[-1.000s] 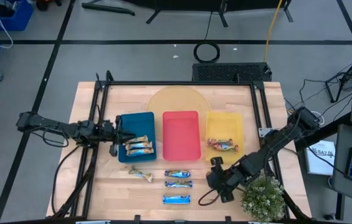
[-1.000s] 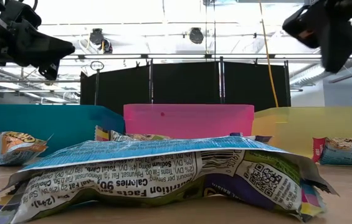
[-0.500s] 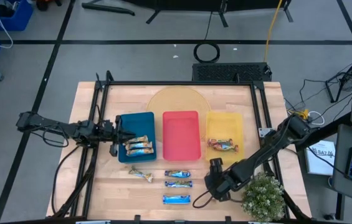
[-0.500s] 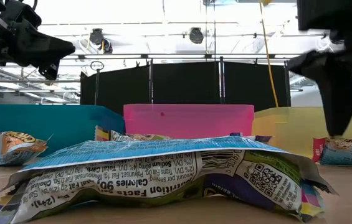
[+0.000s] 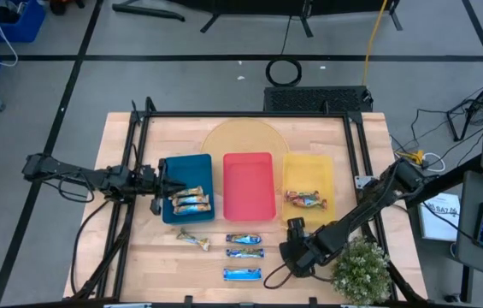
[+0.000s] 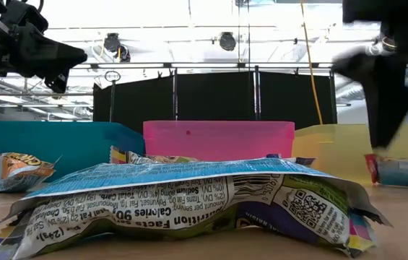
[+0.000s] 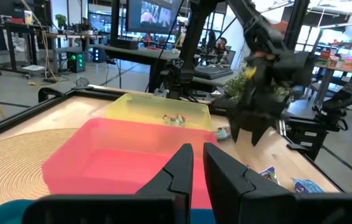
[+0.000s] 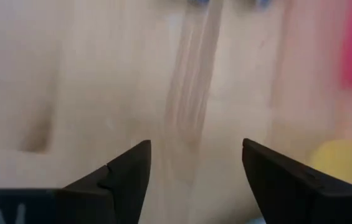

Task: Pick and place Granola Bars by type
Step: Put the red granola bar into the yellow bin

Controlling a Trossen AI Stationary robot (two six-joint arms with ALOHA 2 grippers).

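In the high view, three blue-white bars [image 5: 244, 253] lie flat in a column on the wood near the table's near edge. A tan-gold bar [image 5: 193, 239] lies to their left. Three tan-gold bars [image 5: 188, 201] rest in the blue tray [image 5: 177, 167], and red-orange bars [image 5: 306, 200] rest in the yellow tray [image 5: 308, 167]. The red tray [image 5: 249, 184] holds nothing. My right gripper [image 5: 288, 257] [image 8: 194, 168] is open over bare wood just right of the blue-white bars. My left gripper [image 5: 159, 183] [image 7: 197, 163] is shut, touches nothing, and hovers at the blue tray's left edge.
A potted plant [image 5: 361, 269] stands at the near right corner, beside my right arm. A round woven mat [image 5: 241, 137] lies behind the trays. A black frame [image 5: 250, 115] borders the tabletop. Bare wood shows between the trays and the loose bars.
My right gripper has come down and moved a little toward the table's left, nearer the blue-white bars. No bar has moved.
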